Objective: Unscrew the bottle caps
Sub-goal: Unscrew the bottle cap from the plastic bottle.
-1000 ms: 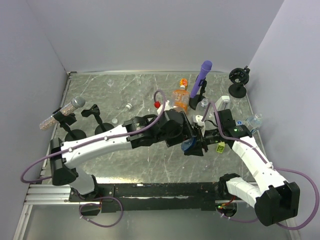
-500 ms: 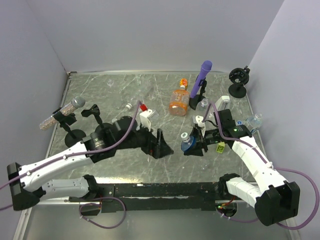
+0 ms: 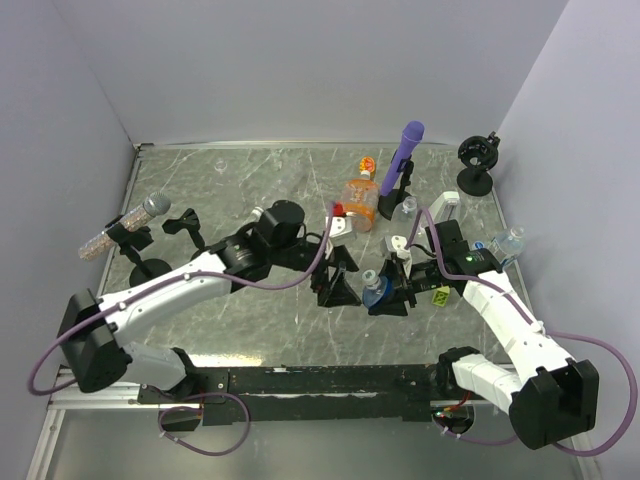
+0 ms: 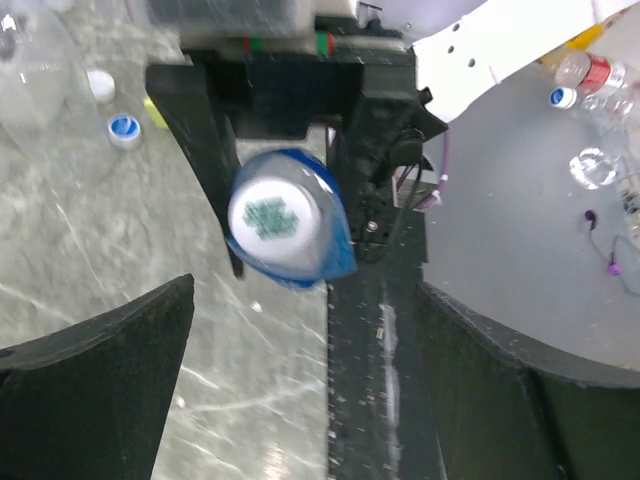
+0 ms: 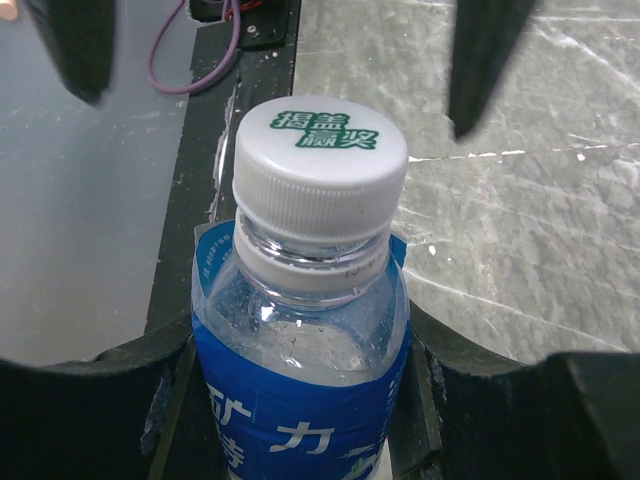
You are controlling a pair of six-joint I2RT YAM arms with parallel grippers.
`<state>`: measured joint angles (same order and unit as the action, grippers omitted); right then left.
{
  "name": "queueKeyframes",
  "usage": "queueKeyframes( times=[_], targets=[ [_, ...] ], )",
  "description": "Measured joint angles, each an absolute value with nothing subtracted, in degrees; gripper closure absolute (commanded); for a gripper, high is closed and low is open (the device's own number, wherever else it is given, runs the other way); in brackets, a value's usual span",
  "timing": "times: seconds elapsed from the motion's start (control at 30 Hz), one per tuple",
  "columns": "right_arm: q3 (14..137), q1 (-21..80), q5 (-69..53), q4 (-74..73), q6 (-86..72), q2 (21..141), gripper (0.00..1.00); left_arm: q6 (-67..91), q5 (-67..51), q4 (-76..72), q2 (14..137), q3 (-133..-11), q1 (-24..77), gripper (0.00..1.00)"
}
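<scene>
My right gripper (image 3: 389,297) is shut on a clear bottle with a blue label (image 3: 376,296) and holds it tilted toward the left arm. Its white cap (image 3: 368,277), printed in green, is screwed on. In the right wrist view the cap (image 5: 320,165) tops the bottle (image 5: 300,400), with my fingers (image 5: 545,410) pressed on both sides. My left gripper (image 3: 338,284) is open and empty, just left of the cap and apart from it. In the left wrist view the cap (image 4: 270,217) faces the camera beyond my spread fingers (image 4: 95,385).
An orange bottle (image 3: 358,196), a purple stick (image 3: 405,150) and a clear bottle (image 3: 405,208) stand behind. Another bottle (image 3: 508,242) lies far right. A yellow-green block (image 3: 438,295) lies by the right arm. Loose white (image 4: 100,83) and blue (image 4: 123,128) caps lie on the table.
My left arm pulled away to the left from the bottle, then swung back; its open gripper is now close to the cap again. The right gripper has held the bottle still.
</scene>
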<state>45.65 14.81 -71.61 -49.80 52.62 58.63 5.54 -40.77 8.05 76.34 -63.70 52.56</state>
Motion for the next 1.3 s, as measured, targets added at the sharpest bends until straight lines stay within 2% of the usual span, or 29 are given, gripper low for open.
queueKeyframes(
  times=[0.1, 0.5, 0.67, 0.8, 1.0, 1.3],
  targets=[
    [45.6, 14.9, -71.6, -49.8, 52.6, 58.6, 0.86, 2.4, -42.7, 8.4, 79.0, -66.2, 52.0, 0.21],
    [45.6, 15.3, -71.6, -49.9, 52.7, 58.7, 0.86, -2.4, -47.7, 12.2, 86.3, -74.3, 51.4, 0.42],
    [45.6, 15.5, -71.6, -49.9, 52.6, 58.7, 0.86, -3.4, -48.5, 14.4, 86.8, -74.4, 51.4, 0.6],
    [45.6, 15.5, -71.6, -49.9, 52.5, 59.0, 0.86, -3.2, -49.7, 15.4, 87.2, -75.1, 51.4, 0.82],
    [45.7, 15.5, -71.9, -49.8, 52.1, 59.0, 0.86, -0.4, -49.9, 14.2, 87.0, -74.6, 51.3, 0.99],
    [45.7, 15.6, -72.6, -49.8, 51.2, 59.3, 0.86, 11.9, -45.9, 6.3, 83.6, -68.8, 51.3, 0.99]
  ],
)
